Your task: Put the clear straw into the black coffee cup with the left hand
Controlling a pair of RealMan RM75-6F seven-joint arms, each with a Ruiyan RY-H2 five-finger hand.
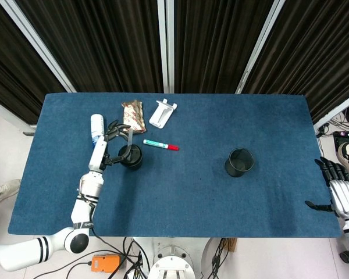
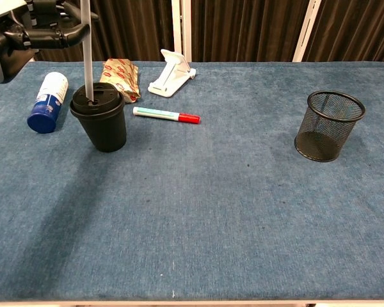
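Straw and cup dominate the left part of a blue-covered bench (image 2: 211, 211). The clear straw (image 2: 87, 51) stands nearly upright, its lower end at the lid of the black coffee cup (image 2: 101, 121), seemingly at or in the lid's opening; how deep it has gone cannot be told. The left hand (image 2: 35, 29) holds the straw high on its shaft, fingers (image 2: 57, 32) curled around it at the top left of the chest view. From the head view, the same hand sits just left of the cup, arm stretching back toward the bench's near edge.

Judging by its look, the straw is very light, thin and smooth, so it could slip or bow if squeezed hard or pushed off-axis. A gentle pinch on the upper shaft, keeping it vertical, seems the sensible hold. The cup looks light too and might tip if the straw catches on the lid.

The right hand (image 1: 340, 195) rests off the bench's right edge, fingers spread and holding nothing.

Other items nearby: a white bottle with a blue cap (image 2: 47, 102) lying left of the cup, a red-patterned packet (image 2: 120, 77) behind it, a white folding stand (image 2: 171, 73), a marker with a red cap (image 2: 166, 115) just right of the cup, and a black mesh pot (image 2: 328, 125) well apart on the right.
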